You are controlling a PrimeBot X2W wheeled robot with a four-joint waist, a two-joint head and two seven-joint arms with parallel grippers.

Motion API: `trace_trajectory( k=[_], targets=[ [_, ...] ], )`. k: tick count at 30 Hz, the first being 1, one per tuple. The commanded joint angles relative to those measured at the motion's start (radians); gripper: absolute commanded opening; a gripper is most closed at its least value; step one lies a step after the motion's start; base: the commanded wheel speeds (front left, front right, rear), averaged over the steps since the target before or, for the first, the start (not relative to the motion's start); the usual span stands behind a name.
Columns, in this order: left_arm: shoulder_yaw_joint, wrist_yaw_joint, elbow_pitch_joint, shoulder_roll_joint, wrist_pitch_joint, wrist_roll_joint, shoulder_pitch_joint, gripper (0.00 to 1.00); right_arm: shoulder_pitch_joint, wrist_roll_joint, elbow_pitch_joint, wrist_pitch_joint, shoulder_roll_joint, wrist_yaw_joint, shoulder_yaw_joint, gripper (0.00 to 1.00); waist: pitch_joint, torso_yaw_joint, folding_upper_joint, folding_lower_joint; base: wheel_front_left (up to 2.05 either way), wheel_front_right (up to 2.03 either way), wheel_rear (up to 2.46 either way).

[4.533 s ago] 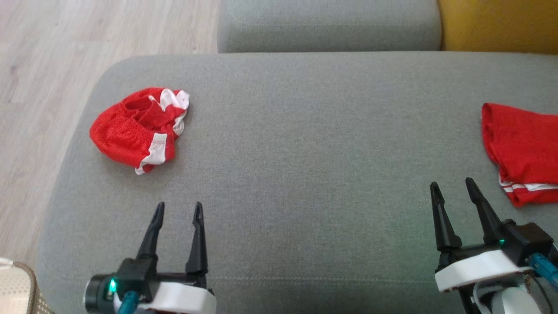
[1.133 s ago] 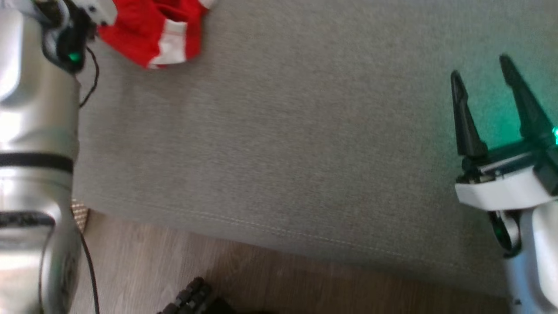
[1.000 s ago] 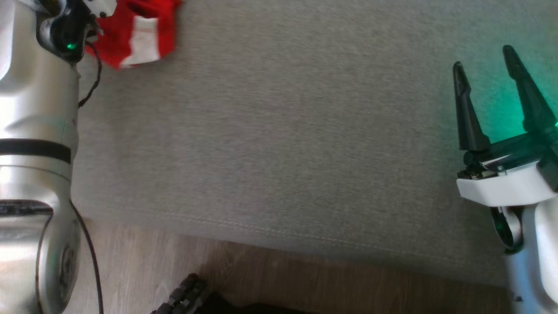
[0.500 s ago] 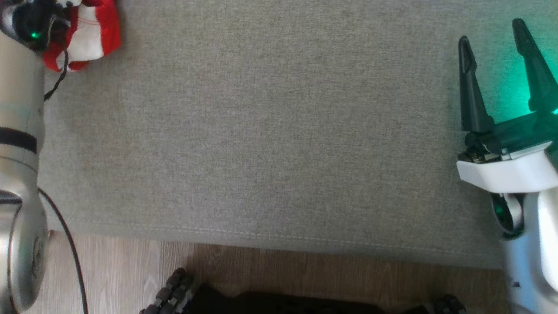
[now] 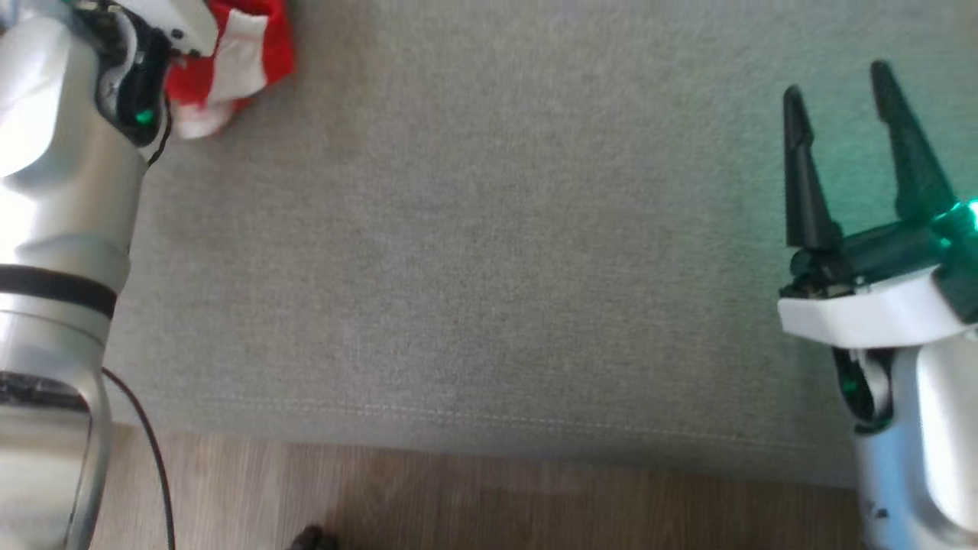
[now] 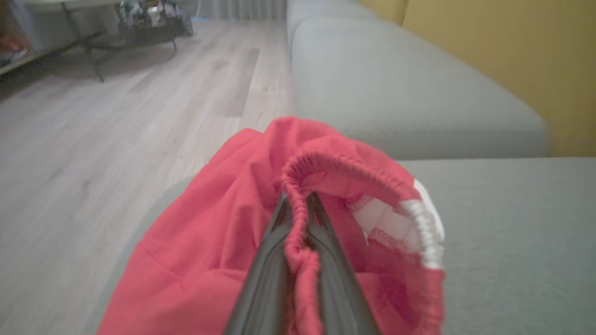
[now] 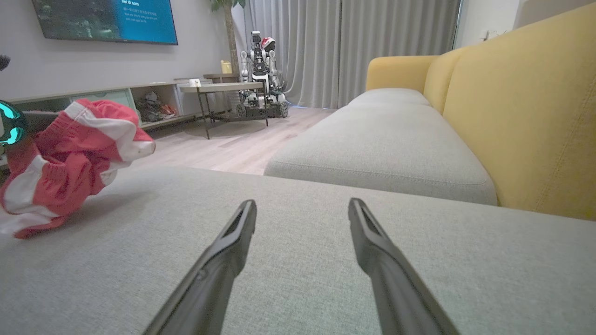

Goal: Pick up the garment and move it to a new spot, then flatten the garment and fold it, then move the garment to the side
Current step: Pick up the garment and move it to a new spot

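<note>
I saw grey fabric sofa seat (image 7: 372, 139), yellow upholstered backrest (image 7: 526, 116), pale wood-plank floor (image 6: 93, 139), grey floor-length curtains (image 7: 372, 42), wall-mounted TV screen (image 7: 102, 21).

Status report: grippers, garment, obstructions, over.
Left gripper shut on red-and-white shorts, at waistband. Right gripper open, empty, above grey sofa cushion. Nothing in the way.

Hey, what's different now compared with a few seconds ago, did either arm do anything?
The left gripper reached forward from rest to the red garment and closed on its elastic waistband. The head view tilted downward too. The right gripper stayed open and empty above the grey sofa cushion.
</note>
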Motion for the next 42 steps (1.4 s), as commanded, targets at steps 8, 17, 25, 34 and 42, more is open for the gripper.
trace_trajectory(
  k=[8, 17, 25, 34, 42],
  targets=[
    [-0.131, 0.001, -0.226, 0.117, -0.045, -0.072, 0.071, 0.0, 0.082, 0.031, -0.022, -0.006, 0.046, 0.0, 0.006, 1.0, -0.234, -0.091, 0.0, 0.0, 0.0, 0.0, 0.0],
    [-0.221, 0.011, -0.485, 0.139, 0.01, -0.106, 0.218, 0.0, 0.123, 0.075, -0.031, -0.006, 0.051, 0.0, 0.0, 1.0, -0.321, -0.236, 0.0, 0.0, 0.0, 0.0, 0.0],
    [-0.328, 0.038, -0.548, 0.063, 0.072, -0.081, 0.317, 0.0, 0.121, 0.103, -0.042, -0.006, 0.051, 0.0, 0.01, 1.0, -0.276, -0.349, 0.0, 0.0, 0.0, 0.0, 0.0],
    [-0.391, 0.037, -0.309, -0.032, 0.01, -0.057, 0.336, 0.72, 0.091, 0.132, -0.034, -0.006, 0.051, 0.0, 0.071, 1.0, -0.211, -0.428, 0.0, 0.0, 0.0, 0.0, 0.0],
    [-0.289, 0.126, -0.277, -0.085, -0.089, -0.1, 0.414, 1.0, 0.117, 0.148, 0.01, -0.006, 0.051, 0.0, 0.122, 1.0, -0.293, -0.373, 0.0, 0.0, 0.0, 0.0, 0.0]
  ],
)
